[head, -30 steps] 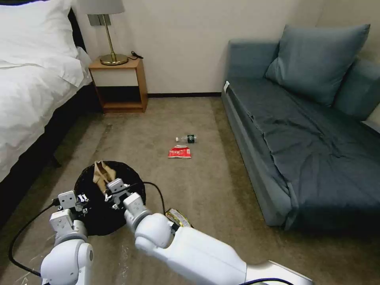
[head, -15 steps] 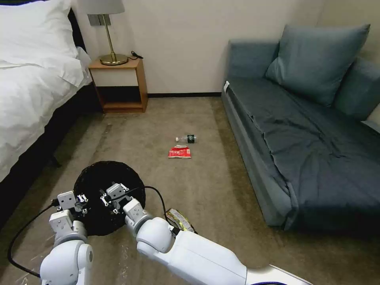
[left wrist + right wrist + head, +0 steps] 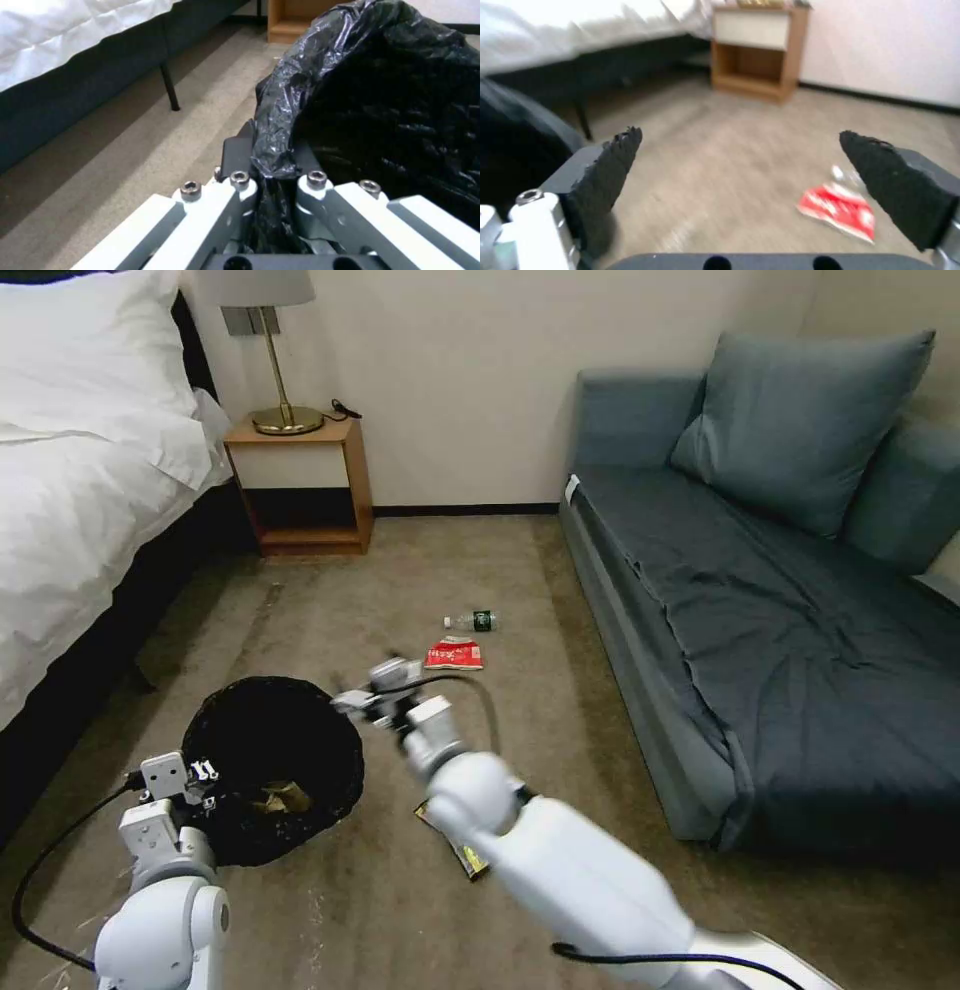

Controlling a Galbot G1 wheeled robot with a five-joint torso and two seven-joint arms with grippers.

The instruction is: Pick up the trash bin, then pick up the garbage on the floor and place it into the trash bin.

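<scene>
trash bin (image 3: 270, 760) pinched by left jaws (image 3: 272, 180); right jaws (image 3: 750, 187) spread

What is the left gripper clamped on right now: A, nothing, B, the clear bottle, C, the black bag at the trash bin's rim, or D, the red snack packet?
C: in the left wrist view the left gripper pinches the crinkly black bag of the trash bin between its fingers.

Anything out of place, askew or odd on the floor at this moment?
Three litter items lie on the carpet: a clear bottle, a red-white snack packet beside it, and a dark-gold wrapper partly under the right arm. The trash bin, gripped by the left end effector, holds brown paper.
</scene>
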